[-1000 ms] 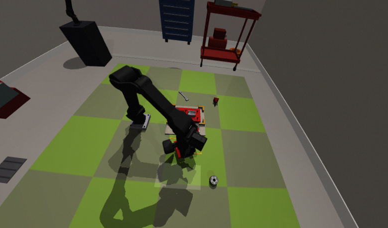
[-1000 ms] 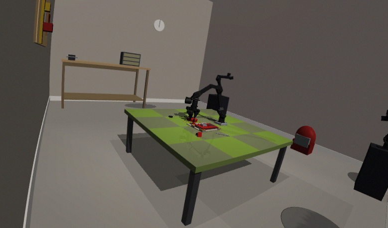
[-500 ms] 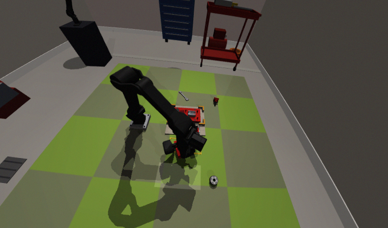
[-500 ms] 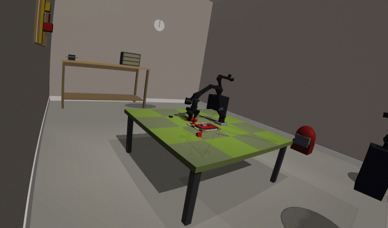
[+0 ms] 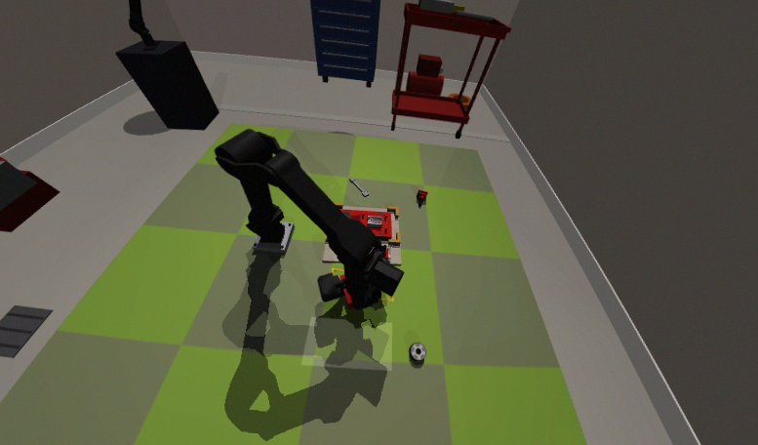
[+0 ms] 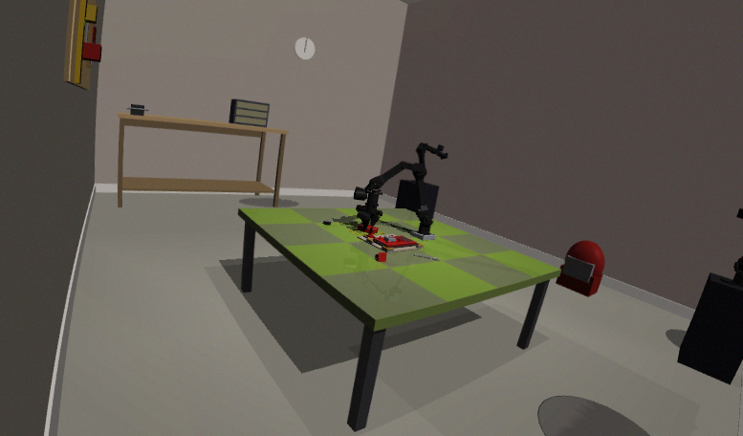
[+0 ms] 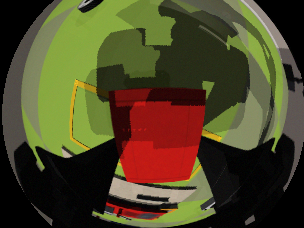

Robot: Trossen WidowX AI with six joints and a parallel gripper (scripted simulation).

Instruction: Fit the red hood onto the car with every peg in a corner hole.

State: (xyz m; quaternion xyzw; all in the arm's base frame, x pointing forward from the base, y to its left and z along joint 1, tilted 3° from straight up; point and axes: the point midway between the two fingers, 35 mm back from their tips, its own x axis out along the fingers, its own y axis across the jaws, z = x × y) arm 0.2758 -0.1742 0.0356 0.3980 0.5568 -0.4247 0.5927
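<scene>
The red hood is over a yellow outline, reaching past its lines. In the top view only a red sliver of the hood shows under the wrist. My gripper is down over the hood, one black finger against each of its long sides. The red chassis with its grey engine sits in the jig just behind the hood. The pegs are too small to make out.
A wrench and a small red part lie beyond the jig. A metal wheel lies in front of the hood, to its right, beside a pale square patch. The arm's base stands left of the jig.
</scene>
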